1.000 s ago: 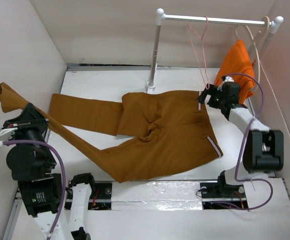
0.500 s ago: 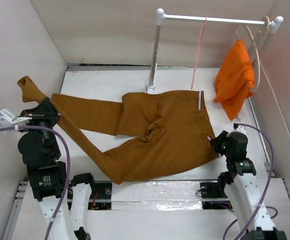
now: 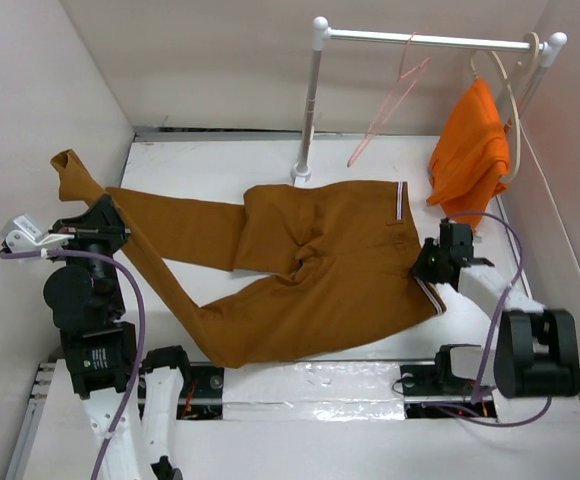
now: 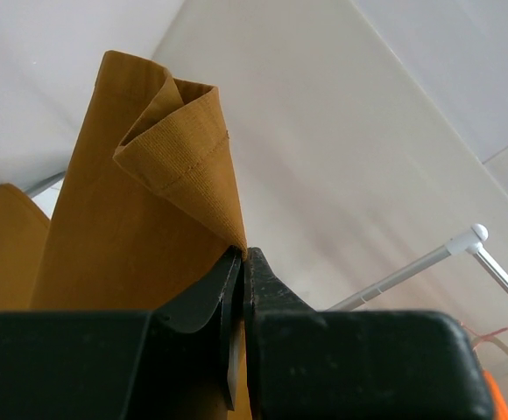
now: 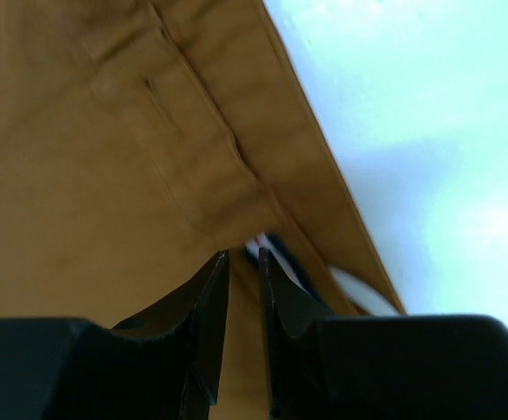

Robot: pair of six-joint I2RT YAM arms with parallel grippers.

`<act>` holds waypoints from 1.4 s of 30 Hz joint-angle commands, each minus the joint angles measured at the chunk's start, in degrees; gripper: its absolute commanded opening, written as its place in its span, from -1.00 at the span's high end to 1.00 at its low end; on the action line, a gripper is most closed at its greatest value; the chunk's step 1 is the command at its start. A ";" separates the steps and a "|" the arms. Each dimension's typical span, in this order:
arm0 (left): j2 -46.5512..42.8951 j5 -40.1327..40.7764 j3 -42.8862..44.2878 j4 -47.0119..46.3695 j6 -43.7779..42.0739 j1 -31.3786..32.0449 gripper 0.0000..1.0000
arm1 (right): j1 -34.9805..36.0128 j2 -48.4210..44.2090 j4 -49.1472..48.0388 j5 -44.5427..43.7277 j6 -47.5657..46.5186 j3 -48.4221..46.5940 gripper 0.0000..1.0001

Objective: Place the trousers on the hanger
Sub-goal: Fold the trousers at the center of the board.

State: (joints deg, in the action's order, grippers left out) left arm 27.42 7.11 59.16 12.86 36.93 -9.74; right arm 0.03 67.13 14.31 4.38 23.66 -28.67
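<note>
At the counter's (image 3: 200, 165) left edge, the left fingers (image 4: 208, 299) are clamping tight on a cuff of the trousers (image 3: 320, 250). They are holding that leg up off the surface while the rest is lying spread across the middle. The hanger (image 3: 382, 115) is hanging tilted from the rail (image 3: 420, 40) near its middle. Near the right edge, the right fingers (image 5: 203, 302) are standing narrowly parted at the striped waistband; whether they are pinching it I cannot tell.
</note>
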 commanded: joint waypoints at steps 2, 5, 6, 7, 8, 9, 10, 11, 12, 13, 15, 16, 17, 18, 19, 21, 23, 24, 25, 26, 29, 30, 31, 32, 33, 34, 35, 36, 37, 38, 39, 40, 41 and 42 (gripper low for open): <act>0.09 -1.40 -0.71 -4.86 0.07 0.16 1.00 | 0.41 8.79 -5.86 2.55 -3.97 -7.18 0.49; 0.44 -1.40 -1.23 -5.22 -0.01 0.16 1.00 | 0.93 15.38 -7.36 4.93 -5.28 -12.26 0.54; 0.53 -1.31 -1.41 -5.30 -0.01 0.16 1.00 | 0.93 16.61 -8.06 5.98 -5.90 -13.42 0.55; 0.53 -1.23 -1.59 -5.39 -0.01 0.16 1.00 | 0.93 17.93 -8.15 6.51 -6.43 -14.57 0.56; 0.53 -1.14 -1.94 -5.39 -0.10 0.16 1.00 | 0.93 19.86 -7.89 7.21 -7.22 -15.71 0.57; 0.53 -0.88 -2.03 -5.48 -0.19 0.16 1.00 | 0.93 20.40 -7.02 7.83 -7.75 -17.81 0.59; 0.53 -0.87 -2.20 -5.57 -0.10 0.16 1.00 | 0.93 20.23 -6.40 7.66 -8.62 -18.35 0.62; 0.53 -0.79 -2.55 -5.65 -0.10 0.16 1.00 | 0.93 17.88 -5.79 7.05 -8.89 -18.53 0.62; 0.62 -0.87 -2.73 -5.83 -0.01 0.16 1.00 | 0.93 15.86 -4.91 5.65 -9.07 -17.57 0.61; 0.62 -0.96 -2.90 -6.01 0.07 0.16 1.00 | 0.93 13.49 -3.94 4.68 -9.42 -16.87 0.49; 0.70 -1.40 -3.52 -6.36 0.51 0.16 1.00 | 0.93 5.08 0.78 -0.57 -10.12 -14.85 0.31; 0.79 -1.66 -3.61 -6.62 0.69 0.16 1.00 | 0.41 1.89 2.46 -2.17 -9.78 -11.80 0.14; 0.97 -1.84 -4.04 -6.97 0.86 0.16 1.00 | 0.41 -1.27 4.05 -3.75 -9.16 -9.68 0.10; 1.06 -2.71 -4.31 -7.32 1.21 0.16 1.00 | 0.41 -7.22 6.24 -5.77 -8.55 -7.57 0.02; 1.23 -3.07 -4.66 -8.02 1.74 0.16 1.00 | -0.12 -10.06 7.30 -5.88 -7.41 -3.46 0.00; 1.32 -4.12 -5.10 -8.55 2.27 0.16 1.00 | -0.12 -15.69 10.20 -4.92 -2.85 0.43 0.00; 1.50 -4.39 -5.19 -8.91 2.62 0.16 1.00 | -0.12 -24.65 11.61 -4.82 1.89 6.13 0.00; 1.67 -4.74 -5.10 -9.17 2.71 0.16 1.00 | -0.12 -27.73 13.36 -4.04 3.39 7.64 -0.01; 1.67 -4.65 -5.02 -9.17 2.71 0.16 1.00 | -0.12 -33.76 14.25 -2.90 4.28 9.14 -0.04; 1.67 -4.48 -4.58 -9.08 2.54 0.16 1.00 | -0.12 -36.87 14.96 -2.54 5.68 10.72 -0.16; 1.67 -2.81 -3.35 -8.21 2.10 0.16 1.00 | -0.64 -44.61 19.70 -7.19 11.12 10.82 -1.00; 1.67 -2.02 -3.00 -7.94 1.66 0.16 1.00 | -0.65 -44.37 20.32 -8.67 11.93 10.56 -1.00; 1.59 -1.76 -2.65 -7.51 1.40 0.16 1.00 | -0.65 -43.24 20.06 -9.04 12.54 10.47 -1.00; 1.58 -1.41 -2.29 -7.41 1.22 0.16 1.00 | -0.65 -39.49 19.19 -9.56 12.46 10.39 -1.00; 1.58 -1.05 -2.20 -7.24 1.22 0.16 1.00 | -0.65 -36.93 17.61 -10.87 12.29 9.78 -1.00; 1.41 -0.96 -2.20 -7.24 1.13 0.16 1.00 | -1.26 -34.38 17.25 -11.50 12.11 9.07 -1.00; 1.41 -1.05 -2.55 -7.32 1.22 0.16 1.00 | -1.26 -32.09 16.64 -11.94 10.98 7.93 -1.00; 1.41 -1.22 -2.73 -7.50 1.22 0.16 1.00 | -1.26 -28.06 15.94 -12.29 10.45 6.79 -1.00; 1.50 -1.23 -2.82 -7.68 1.22 0.16 1.00 | -1.79 -26.37 15.93 -12.12 9.66 4.69 -1.00; 1.41 -1.23 -3.17 -7.76 1.13 0.16 1.00 | -1.79 -25.31 15.32 -11.59 8.08 4.06 -1.00; 1.50 -0.96 -3.26 -7.77 1.22 0.16 1.00 | -1.79 -24.43 14.44 -11.07 8.16 3.80 -1.00; 1.41 -0.88 -3.34 -7.85 1.30 0.16 1.00 | -2.31 -24.68 14.17 -11.06 8.07 4.05 -0.76; 1.41 -0.96 -3.35 -7.85 1.31 0.16 1.00 | -2.32 -25.29 14.00 -11.24 8.85 4.58 -0.55; 1.41 -1.14 -3.26 -7.85 1.31 0.16 1.00 | -2.32 -26.08 12.69 -12.19 9.64 5.37 -0.29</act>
State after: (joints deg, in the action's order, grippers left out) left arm 29.02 5.72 54.26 8.82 38.81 -9.74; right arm -1.61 42.57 31.20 -5.50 32.69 -21.63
